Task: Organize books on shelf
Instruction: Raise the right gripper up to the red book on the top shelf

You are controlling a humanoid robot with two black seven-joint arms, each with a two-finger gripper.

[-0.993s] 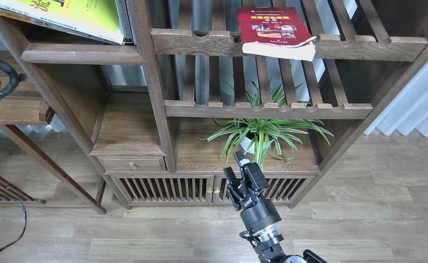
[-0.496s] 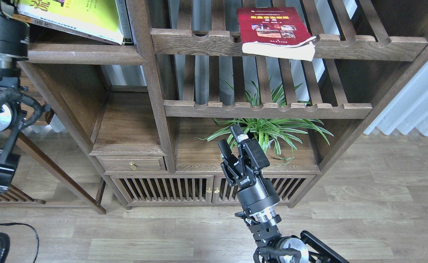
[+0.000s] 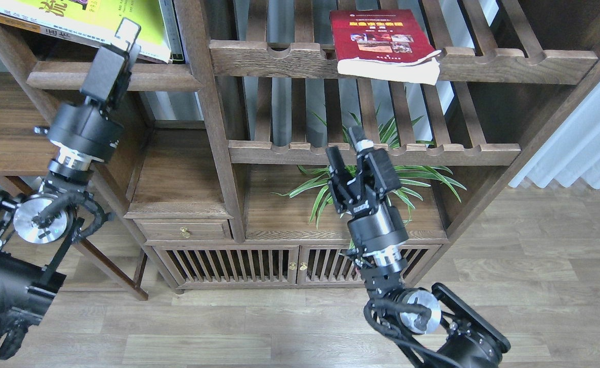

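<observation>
The yellow-green book (image 3: 74,15) lies tilted on another book on the solid dark-brown shelf (image 3: 167,82) at the upper left. The red book (image 3: 381,41) lies flat on the upper slatted rack, its pages overhanging the front rail. My left gripper (image 3: 126,33) is in front of the shelf's lip and overlaps the lower edge of the yellow-green book; its fingers cannot be told apart. My right gripper (image 3: 347,148) is open and empty, pointing up in front of the lower slatted rail, well below the red book.
A spider plant in a white pot (image 3: 376,179) stands on the cabinet top behind my right gripper. Thin upright books (image 3: 169,25) stand beside the yellow-green book. A thick post (image 3: 213,102) divides the left shelf from the slatted racks (image 3: 484,153). A side table (image 3: 3,133) is at left.
My left arm has come down, its gripper now at the shelf's lip by the yellow-green book. My right gripper has risen from cabinet height to the lower slatted rail. The books have not moved.
</observation>
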